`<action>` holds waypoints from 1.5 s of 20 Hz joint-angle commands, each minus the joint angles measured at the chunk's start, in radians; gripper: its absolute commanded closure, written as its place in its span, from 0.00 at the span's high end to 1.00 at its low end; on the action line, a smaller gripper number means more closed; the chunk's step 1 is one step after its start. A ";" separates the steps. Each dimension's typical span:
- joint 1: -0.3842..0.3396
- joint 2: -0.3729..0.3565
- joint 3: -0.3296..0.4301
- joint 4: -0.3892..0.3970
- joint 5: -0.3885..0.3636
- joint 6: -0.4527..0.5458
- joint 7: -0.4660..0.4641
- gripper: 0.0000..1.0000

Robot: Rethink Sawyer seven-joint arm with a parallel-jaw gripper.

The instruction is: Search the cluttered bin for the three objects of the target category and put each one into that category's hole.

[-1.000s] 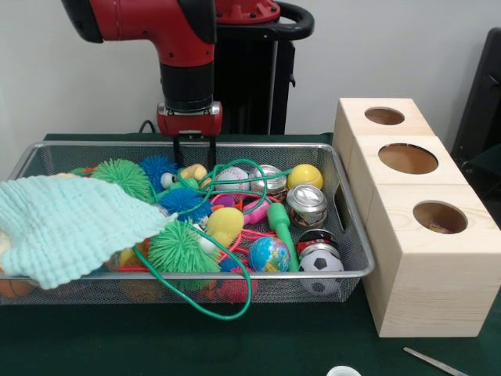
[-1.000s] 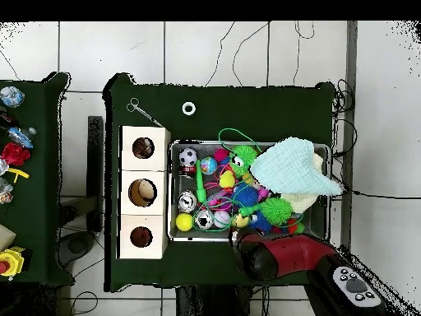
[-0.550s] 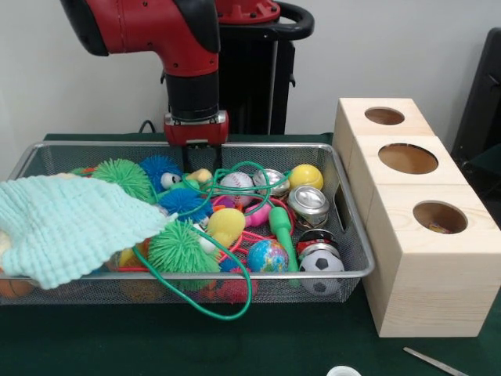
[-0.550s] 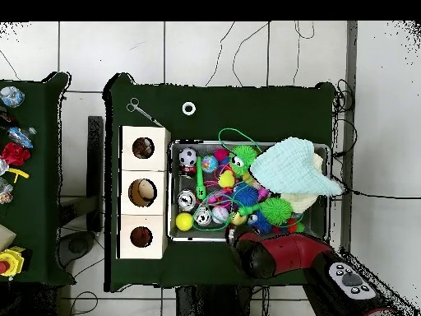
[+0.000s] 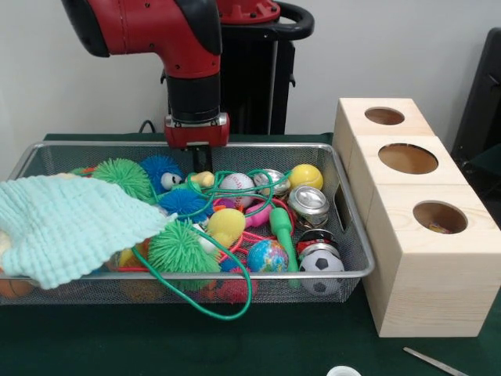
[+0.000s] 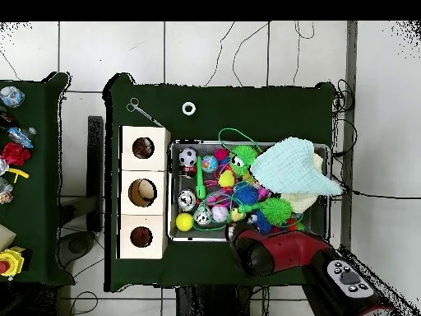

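Setting: green-clothed table against a pale wall, with a wire mesh bin of toys and a wooden box with three holes beside it.
Change: over the last second the gripper has stayed low among the toys at the bin's back edge, so a pick looks imminent, though no target has left the bin.
Arm pose: red forearm overhead, wrist pointing straight down, gripper vertical.
Gripper state: closed; its tips are buried behind the toys.
Directly below: a small yellow toy and green cord.
Toward the box from it: white baseball, yellow ball, metal can.
Away from the box: aqua cloth.
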 commanded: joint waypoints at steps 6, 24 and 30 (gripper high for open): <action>-0.012 -0.262 0.135 0.049 0.153 0.175 0.006 0.00; 0.041 -0.309 0.129 -0.027 0.239 0.349 -0.028 0.00; 0.052 -0.275 0.110 -0.044 0.214 0.314 -0.018 0.00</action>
